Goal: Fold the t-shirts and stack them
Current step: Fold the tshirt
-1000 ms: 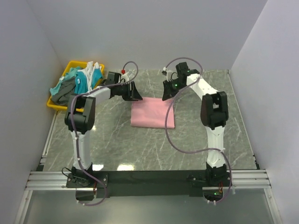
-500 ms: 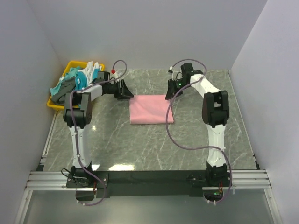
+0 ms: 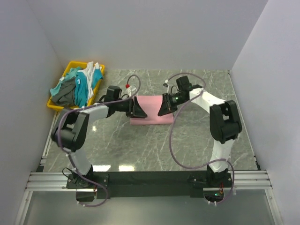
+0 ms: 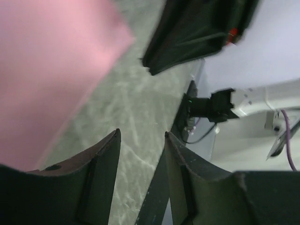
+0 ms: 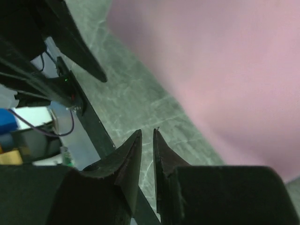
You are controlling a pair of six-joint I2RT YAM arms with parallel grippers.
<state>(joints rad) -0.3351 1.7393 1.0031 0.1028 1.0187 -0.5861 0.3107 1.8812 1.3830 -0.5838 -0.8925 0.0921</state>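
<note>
A pink t-shirt [image 3: 151, 116] lies folded into a small rectangle at the middle of the marble table. My left gripper [image 3: 139, 111] is at its left edge and my right gripper [image 3: 162, 109] at its right edge, both low over the shirt. In the left wrist view the left gripper [image 4: 140, 133] is open and empty, with the pink shirt [image 4: 47, 61] to the upper left. In the right wrist view the right gripper [image 5: 146, 131] has its jaws only slightly apart with nothing between them. The pink shirt [image 5: 225, 61] lies beyond it.
A yellow bin [image 3: 69, 66] at the far left holds a pile of teal, grey and white t-shirts [image 3: 77, 84]. White walls stand on three sides. The arm bases and a metal rail [image 3: 150, 180] run along the near edge.
Both grippers moved toward the near side, carrying nothing. The pink shirt is still folded to about its earlier depth.
</note>
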